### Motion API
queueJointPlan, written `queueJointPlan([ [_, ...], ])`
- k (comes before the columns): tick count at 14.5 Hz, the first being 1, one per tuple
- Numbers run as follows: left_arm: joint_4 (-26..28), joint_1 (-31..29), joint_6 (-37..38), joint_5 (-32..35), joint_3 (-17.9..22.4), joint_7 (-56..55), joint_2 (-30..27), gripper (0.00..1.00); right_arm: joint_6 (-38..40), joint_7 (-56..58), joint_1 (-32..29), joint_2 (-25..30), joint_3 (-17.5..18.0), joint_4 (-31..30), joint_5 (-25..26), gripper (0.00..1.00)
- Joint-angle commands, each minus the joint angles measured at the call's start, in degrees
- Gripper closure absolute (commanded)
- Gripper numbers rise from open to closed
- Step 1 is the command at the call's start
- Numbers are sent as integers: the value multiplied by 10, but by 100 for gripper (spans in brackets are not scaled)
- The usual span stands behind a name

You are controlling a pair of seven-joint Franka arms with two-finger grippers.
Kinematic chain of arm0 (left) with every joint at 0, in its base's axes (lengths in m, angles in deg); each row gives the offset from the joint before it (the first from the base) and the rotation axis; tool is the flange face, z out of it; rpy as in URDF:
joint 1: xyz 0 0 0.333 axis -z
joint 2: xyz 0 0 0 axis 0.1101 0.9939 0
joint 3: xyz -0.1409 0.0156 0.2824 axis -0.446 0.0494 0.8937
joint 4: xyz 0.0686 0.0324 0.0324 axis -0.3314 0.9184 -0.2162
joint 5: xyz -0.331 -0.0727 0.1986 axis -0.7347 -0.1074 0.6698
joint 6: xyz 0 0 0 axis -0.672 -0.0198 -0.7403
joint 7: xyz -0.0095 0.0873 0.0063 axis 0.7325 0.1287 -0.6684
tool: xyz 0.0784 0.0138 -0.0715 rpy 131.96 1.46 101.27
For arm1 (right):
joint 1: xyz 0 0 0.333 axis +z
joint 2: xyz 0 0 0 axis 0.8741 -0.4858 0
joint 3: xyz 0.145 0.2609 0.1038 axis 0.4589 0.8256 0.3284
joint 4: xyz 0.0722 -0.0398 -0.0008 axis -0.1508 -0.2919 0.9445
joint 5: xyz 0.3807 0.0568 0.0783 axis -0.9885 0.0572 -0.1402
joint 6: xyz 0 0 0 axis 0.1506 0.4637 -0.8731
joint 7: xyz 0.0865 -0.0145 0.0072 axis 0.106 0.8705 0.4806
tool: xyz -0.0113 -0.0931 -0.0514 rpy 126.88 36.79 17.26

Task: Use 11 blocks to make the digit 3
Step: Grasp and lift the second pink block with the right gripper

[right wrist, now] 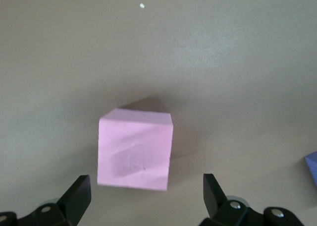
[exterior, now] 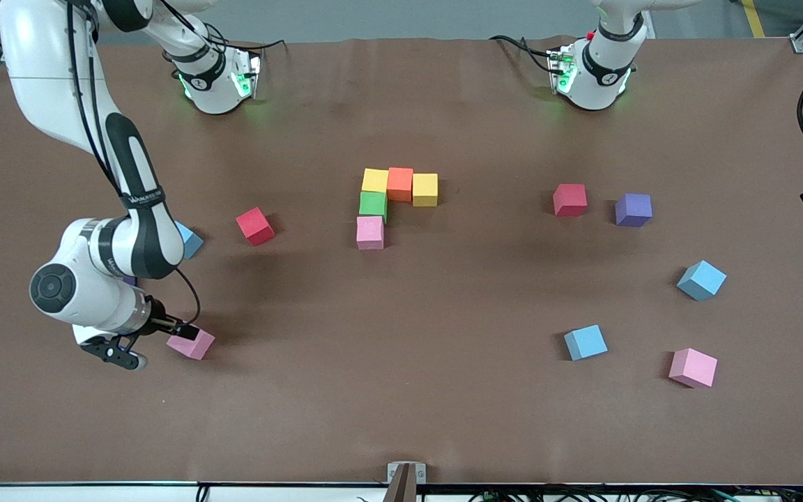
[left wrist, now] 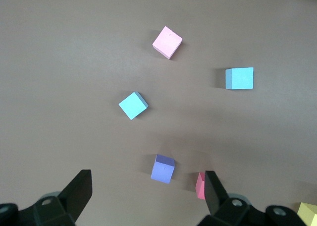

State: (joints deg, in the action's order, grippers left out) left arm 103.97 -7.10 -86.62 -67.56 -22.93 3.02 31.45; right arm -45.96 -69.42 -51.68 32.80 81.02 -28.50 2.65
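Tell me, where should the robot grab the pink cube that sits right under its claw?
Best from straight above, I think. The right gripper hangs open over the pink cube, a finger off each side. The cube lies flat, alone on the table, so two opposite upright faces are free to pinch. It sits slightly turned, so the claw may need a small twist.

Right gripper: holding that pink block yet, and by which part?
Nothing held. The right gripper hangs with jaws open over the pink block, not touching it. The left gripper is open too, holding nothing, waiting above the table.
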Motion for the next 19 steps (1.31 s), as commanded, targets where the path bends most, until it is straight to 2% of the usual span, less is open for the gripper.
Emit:
queueJointPlan([
  [1, 1, 4, 6, 10, 0, 3, -7, 0, 4, -36, 1, -24, 6, 42, -5, 0],
  [4, 1, 4, 6, 10, -1, 3, -6, 0, 6, -75, 16, -32, 7, 49, 0, 0],
  [8, 1, 4, 6, 9, -1, 0, -6, 0, 6, -72, 10, -63, 6, 73, 12, 0],
  [13, 1, 4, 6, 9, -1, 1, -5, 0, 10, -70, 4, -59, 5, 77, 46, 0],
  [19, 1, 3, 7, 10, 1, 3, -7, 0, 19, -71, 3, -59, 5, 88, 45, 0],
])
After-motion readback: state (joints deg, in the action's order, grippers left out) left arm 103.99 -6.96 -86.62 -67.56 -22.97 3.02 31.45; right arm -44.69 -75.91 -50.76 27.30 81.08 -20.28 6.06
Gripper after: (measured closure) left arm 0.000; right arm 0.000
